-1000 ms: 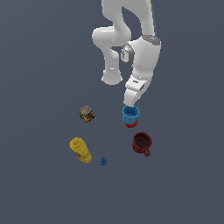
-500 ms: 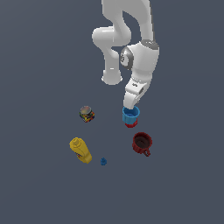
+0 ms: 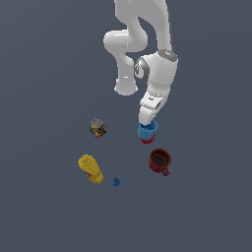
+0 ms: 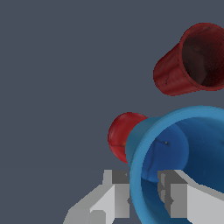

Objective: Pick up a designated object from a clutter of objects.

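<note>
Grasp made, lift pending.
The fingers (image 4: 143,192) pinch the blue cup's (image 3: 147,129) rim wall; it sits on top of the small red piece (image 4: 121,135).

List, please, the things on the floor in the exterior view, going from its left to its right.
Yellow bottle → multicoloured can → tiny blue piece → blue cup → dark red mug.
</note>
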Controlling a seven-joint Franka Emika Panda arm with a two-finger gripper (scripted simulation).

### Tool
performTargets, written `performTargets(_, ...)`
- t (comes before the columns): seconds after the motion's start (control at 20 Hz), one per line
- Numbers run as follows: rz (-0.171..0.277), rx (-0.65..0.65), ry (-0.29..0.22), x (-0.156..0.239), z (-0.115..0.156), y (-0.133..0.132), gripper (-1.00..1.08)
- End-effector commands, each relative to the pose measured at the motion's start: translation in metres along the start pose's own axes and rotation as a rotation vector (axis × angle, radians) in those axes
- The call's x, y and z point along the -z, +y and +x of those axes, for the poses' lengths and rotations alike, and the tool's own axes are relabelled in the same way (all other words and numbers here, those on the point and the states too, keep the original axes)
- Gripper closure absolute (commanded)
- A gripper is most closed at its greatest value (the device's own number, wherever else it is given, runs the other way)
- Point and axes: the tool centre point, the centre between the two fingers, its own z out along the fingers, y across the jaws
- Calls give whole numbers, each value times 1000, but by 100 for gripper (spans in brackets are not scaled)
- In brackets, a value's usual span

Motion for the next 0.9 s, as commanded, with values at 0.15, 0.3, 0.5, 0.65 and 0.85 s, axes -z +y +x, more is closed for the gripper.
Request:
performTargets(0.15, 0, 0, 0, 0, 0, 0, 108)
performTargets(0.3, 0, 0, 0, 0, 0, 0, 108)
performTargets(0.5, -1, 0, 0, 2, 0, 0, 108)
performTargets(0.65, 0, 0, 1, 7, 0, 0, 108)
performTargets(0.85, 1, 1, 1, 20, -2, -1, 108)
